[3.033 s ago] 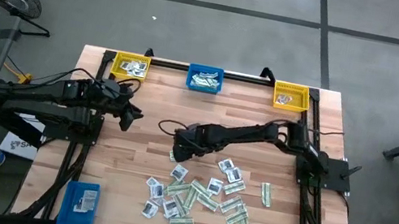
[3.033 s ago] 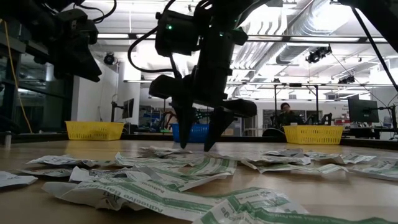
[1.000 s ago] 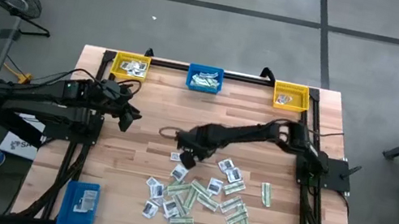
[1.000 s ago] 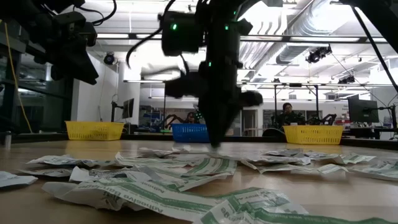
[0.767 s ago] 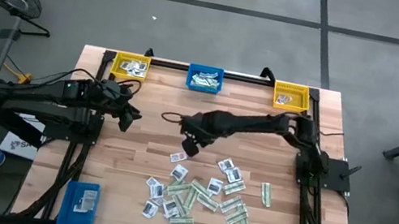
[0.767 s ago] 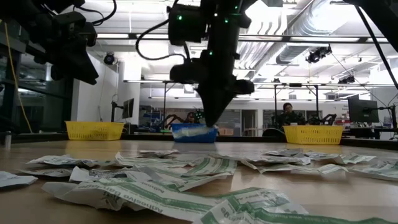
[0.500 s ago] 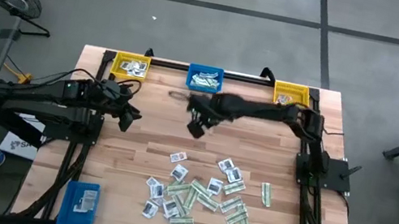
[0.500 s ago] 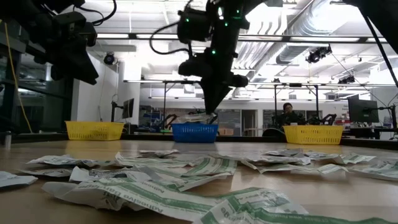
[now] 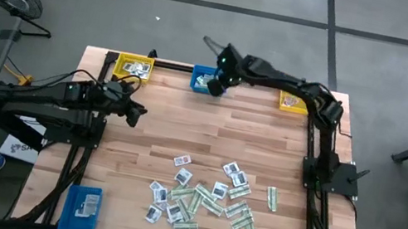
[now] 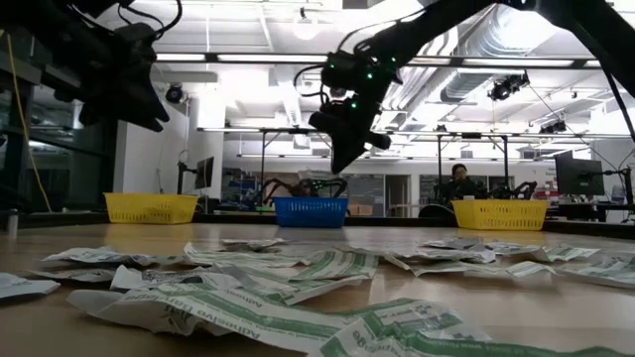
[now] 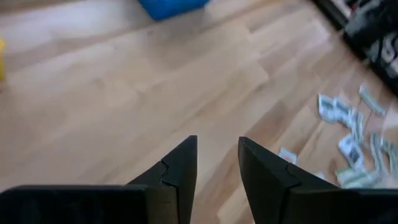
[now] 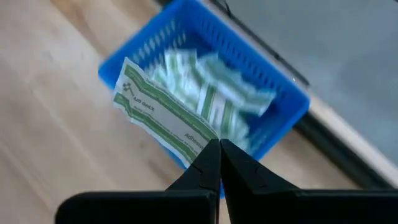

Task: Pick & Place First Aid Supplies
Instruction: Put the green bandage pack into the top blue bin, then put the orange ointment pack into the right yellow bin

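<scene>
The right gripper (image 9: 214,88) is at the top middle of the high view, right over the blue bin (image 9: 203,81) at the far edge of the table (image 9: 151,130). Its two fingers are pinched tight on one end of a green-and-white strip (image 12: 163,112). In the right wrist view the strip sticks out from the fingertips toward the upper left, long way running on a slant, with its flat printed side facing the camera. It hangs above the near edge of the bin, and more green-and-white strips (image 12: 211,84) lie inside the bin under it. In the low view the right gripper (image 10: 342,164) is up in the air above the blue bin (image 10: 311,211); the strip is too small to make out there, so I can't say how it hangs from that side.

The left gripper (image 9: 133,116) waits at the left side of the table, above bare wood. Its fingers (image 11: 180,171) stand a little apart and hold nothing.

The other packets (image 9: 202,198) lie in a loose pile at the lower middle of the high view, pointing every which way. One green strip (image 9: 272,198) lies by itself at the right of the pile, long way running up and down the frame. Two yellow bins (image 9: 132,67) sit at the far edge too, one on each side of the blue bin.
</scene>
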